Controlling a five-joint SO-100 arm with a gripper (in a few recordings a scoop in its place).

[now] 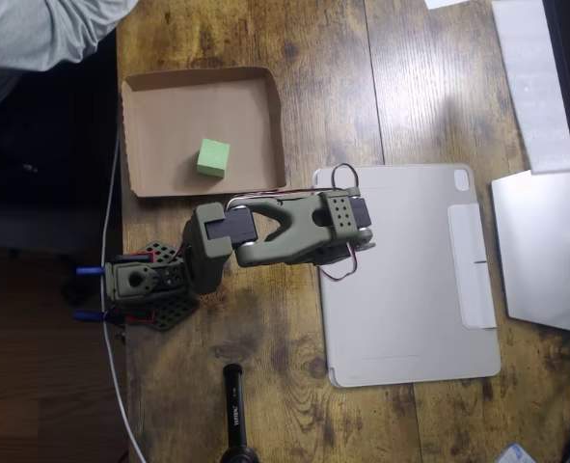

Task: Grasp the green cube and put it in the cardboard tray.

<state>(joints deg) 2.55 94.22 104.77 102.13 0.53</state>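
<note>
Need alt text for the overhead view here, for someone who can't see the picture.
A small green cube sits inside a shallow cardboard tray on a wooden table. Below the tray in the picture, an olive-green robot arm is folded over itself, partly above a grey tablet cover; whether its tool is open cannot be told. A person's grey sleeve shows at top left.

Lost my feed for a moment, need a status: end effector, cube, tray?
End effector folded in over the arm, open or shut unclear. Green cube resting inside cardboard tray, lower right part of floor. Nothing blocking the tray.
</note>
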